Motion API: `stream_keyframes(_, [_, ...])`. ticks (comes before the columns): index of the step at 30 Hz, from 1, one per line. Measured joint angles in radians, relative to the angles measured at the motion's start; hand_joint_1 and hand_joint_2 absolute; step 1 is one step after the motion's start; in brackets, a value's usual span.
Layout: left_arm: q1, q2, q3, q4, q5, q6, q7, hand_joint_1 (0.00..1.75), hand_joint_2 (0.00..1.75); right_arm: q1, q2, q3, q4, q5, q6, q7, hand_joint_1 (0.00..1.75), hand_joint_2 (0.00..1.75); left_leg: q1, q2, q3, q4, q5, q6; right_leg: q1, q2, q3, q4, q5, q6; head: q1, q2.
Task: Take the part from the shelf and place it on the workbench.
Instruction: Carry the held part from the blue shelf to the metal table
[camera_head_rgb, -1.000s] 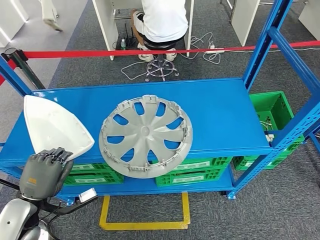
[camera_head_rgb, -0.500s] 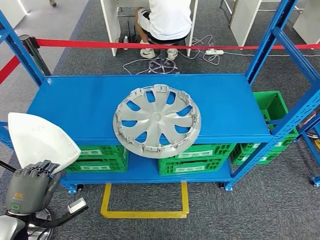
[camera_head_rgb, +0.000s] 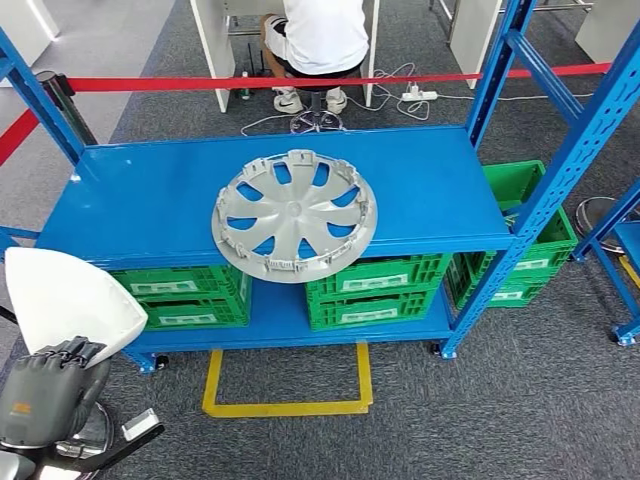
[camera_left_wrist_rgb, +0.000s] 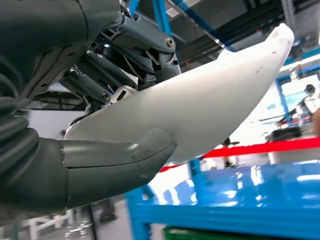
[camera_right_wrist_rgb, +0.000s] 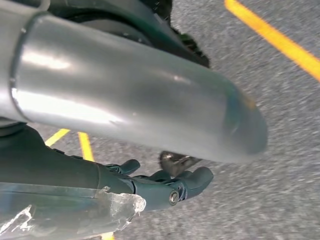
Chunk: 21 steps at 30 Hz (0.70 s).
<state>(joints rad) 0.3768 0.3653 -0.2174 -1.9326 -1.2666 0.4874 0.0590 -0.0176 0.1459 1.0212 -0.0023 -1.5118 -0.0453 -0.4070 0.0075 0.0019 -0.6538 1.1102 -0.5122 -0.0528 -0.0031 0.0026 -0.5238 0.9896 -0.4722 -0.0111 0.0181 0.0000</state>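
Left hand (camera_head_rgb: 45, 395) grips the white part (camera_head_rgb: 68, 297)

No writing is readable. The smooth, curved, glossy shell flares ahead of the fingers (camera_left_wrist_rgb: 109, 80), thumb (camera_left_wrist_rgb: 113, 162) beneath; right hand's state: empty.

Blue shelf (camera_head_rgb: 423, 190) — grey wheel cover (camera_head_rgb: 294, 215)

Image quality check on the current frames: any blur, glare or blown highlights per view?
Head view: sharp and evenly lit, mild sheen on the blue shelf, wheel cover crisp. Left wrist view: backlit, bright background blown out, white part in the left hand clear, shelf behind soft with glare streaks. Right wrist view: motion-blurred floor and yellow line, strong highlight on the silver arm, right hand dark.
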Motion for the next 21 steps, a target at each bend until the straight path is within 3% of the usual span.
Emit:
stream_keyframes(1, [0.007, 0.001, 0.008, 0.001, 0.001, 0.000, 0.001, 1.68, 1.75, 0.000, 0.000, 0.000, 0.000, 0.000, -0.002, 0.003, 0.00, 0.00, 0.002, 0.000, -0.016, 0.068, -0.042, -0.004, 0.000, -0.001, -0.015, 0.001, 0.013, 0.000, -0.001, 0.000])
stream_keyframes(2, [0.014, 0.003, 0.015, 0.001, 0.000, 0.000, 0.003, 1.68, 1.75, 0.000, 0.001, 0.000, 0.000, 0.000, -0.003, 0.006, 0.00, 0.00, 0.003, 0.000, -0.023, 0.122, -0.062, -0.008, 0.000, -0.001, -0.030, 0.001, 0.027, 0.001, -0.001, 0.000])
stream_keyframes(3, [0.019, 0.004, 0.022, 0.002, -0.001, 0.000, 0.004, 1.68, 1.75, 0.000, 0.001, 0.000, 0.000, 0.000, -0.004, 0.008, 0.00, 0.00, 0.004, 0.000, -0.017, 0.147, -0.056, -0.010, -0.001, -0.001, -0.046, 0.002, 0.039, 0.003, -0.001, 0.000])
stream_keyframes(4, [0.024, 0.004, 0.028, 0.003, -0.004, 0.000, 0.004, 1.68, 1.75, 0.001, 0.001, 0.000, 0.000, 0.000, -0.004, 0.009, 0.00, 0.00, 0.006, 0.000, 0.007, 0.136, -0.032, -0.011, -0.002, -0.002, -0.061, 0.003, 0.051, 0.007, -0.001, 0.000])
stream_keyframes(6, [0.029, 0.005, 0.039, 0.003, -0.011, 0.000, 0.005, 1.68, 1.75, -0.001, 0.000, 0.000, 0.000, 0.000, -0.004, 0.009, 0.00, 0.00, 0.010, -0.001, 0.105, 0.017, 0.016, -0.014, -0.004, -0.001, -0.087, 0.005, 0.073, 0.015, -0.001, 0.000])
stream_keyframes(8, [0.030, 0.006, 0.045, 0.003, -0.018, -0.002, 0.005, 1.68, 1.75, -0.003, 0.000, 0.000, 0.000, 0.000, -0.004, 0.008, 0.00, 0.00, 0.011, -0.004, 0.202, -0.127, 0.014, -0.006, -0.002, 0.000, -0.103, 0.008, 0.093, 0.027, -0.002, 0.000])
stream_keyframes(9, [0.031, 0.007, 0.046, 0.003, -0.020, -0.003, 0.006, 1.68, 1.75, -0.003, 0.000, 0.001, 0.000, 0.000, -0.004, 0.008, 0.00, 0.00, 0.009, -0.005, 0.224, -0.166, 0.005, 0.001, 0.000, 0.000, -0.107, 0.008, 0.103, 0.033, -0.002, 0.000])
stream_keyframes(11, [0.034, 0.008, 0.047, 0.003, -0.021, -0.005, 0.007, 1.68, 1.75, -0.001, 0.000, 0.001, 0.000, 0.000, -0.004, 0.007, 0.00, 0.00, 0.006, -0.004, 0.218, -0.177, 0.008, 0.023, -0.002, 0.000, -0.111, 0.004, 0.121, 0.045, -0.002, 0.000])
stream_keyframes(12, [0.036, 0.008, 0.047, 0.003, -0.021, -0.006, 0.008, 1.68, 1.75, 0.001, 0.000, 0.001, 0.001, 0.000, -0.004, 0.006, 0.00, 0.00, 0.005, -0.001, 0.209, -0.176, 0.017, 0.034, -0.004, 0.000, -0.117, 0.008, 0.113, 0.050, -0.002, 0.000])
stream_keyframes(13, [0.037, 0.008, 0.047, 0.003, -0.021, -0.007, 0.008, 1.68, 1.75, 0.002, 0.000, 0.002, 0.001, 0.000, -0.004, 0.006, 0.00, 0.00, 0.004, 0.001, 0.198, -0.175, 0.027, 0.044, -0.006, 0.000, -0.127, 0.028, 0.086, 0.055, -0.001, 0.000])
stream_keyframes(14, [0.038, 0.008, 0.047, 0.003, -0.021, -0.007, 0.009, 1.68, 1.75, 0.003, 0.000, 0.002, 0.001, 0.000, -0.004, 0.006, 0.00, 0.00, 0.004, 0.003, 0.184, -0.176, 0.040, 0.053, -0.007, 0.000, -0.142, 0.071, 0.040, 0.057, 0.000, 0.000])
stream_keyframes(16, [0.039, 0.008, 0.047, 0.003, -0.021, -0.008, 0.009, 1.68, 1.75, 0.001, 0.000, 0.002, 0.001, 0.000, -0.004, 0.006, 0.00, 0.00, -0.001, 0.003, 0.154, -0.175, 0.065, 0.061, -0.006, 0.000, -0.177, 0.204, -0.066, 0.060, 0.002, 0.000])
stream_keyframes(17, [0.040, 0.008, 0.047, 0.003, -0.021, -0.008, 0.010, 1.68, 1.75, 0.000, 0.000, 0.002, 0.001, 0.000, -0.004, 0.006, 0.00, 0.00, -0.003, 0.003, 0.137, -0.174, 0.079, 0.063, -0.006, 0.000, -0.185, 0.267, -0.093, 0.060, 0.003, 0.000])
stream_keyframes(18, [0.041, 0.008, 0.047, 0.004, -0.021, -0.010, 0.011, 1.68, 1.75, 0.000, 0.000, 0.002, 0.001, 0.000, -0.004, 0.006, 0.00, 0.00, -0.005, 0.003, 0.120, -0.173, 0.092, 0.063, -0.005, 0.000, -0.180, 0.305, -0.096, 0.059, 0.003, 0.000])
stream_keyframes(19, [0.042, 0.008, 0.047, 0.005, -0.020, -0.013, 0.014, 1.68, 1.75, 0.000, 0.000, 0.002, 0.001, 0.000, -0.004, 0.006, 0.00, 0.00, -0.008, 0.003, 0.104, -0.173, 0.105, 0.062, -0.004, 0.000, -0.158, 0.308, -0.077, 0.056, 0.003, 0.000])
stream_keyframes(21, [0.048, 0.007, 0.048, 0.010, -0.019, -0.017, 0.022, 1.68, 1.75, -0.002, 0.000, 0.002, 0.001, 0.000, -0.004, 0.006, 0.00, 0.00, -0.011, 0.003, 0.077, -0.172, 0.128, 0.058, -0.001, 0.000, -0.059, 0.205, -0.028, 0.045, 0.003, 0.000])
